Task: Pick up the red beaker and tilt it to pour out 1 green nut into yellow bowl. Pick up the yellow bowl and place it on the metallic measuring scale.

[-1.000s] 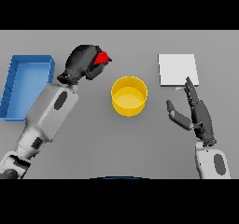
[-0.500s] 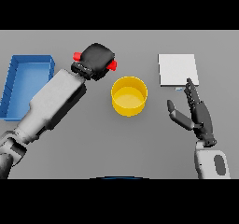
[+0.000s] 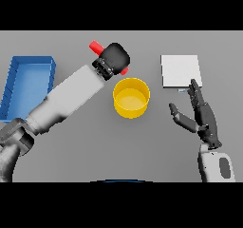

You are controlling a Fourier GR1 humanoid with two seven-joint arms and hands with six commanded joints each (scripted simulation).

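My left hand is shut on the red beaker, held in the air just up and left of the yellow bowl. Only the beaker's two red ends show, one at the hand's upper left and one at its lower right beside the bowl's rim; the beaker lies tilted. I see no green nut. The metallic measuring scale is a pale square plate to the bowl's upper right. My right hand hovers open to the right of the bowl, below the scale, fingers straight.
A blue tray lies at the table's left side, partly behind my left forearm.
My left arm has carried the beaker rightward toward the bowl and turned the wrist, tilting the beaker over. The right hand has stayed where it was.
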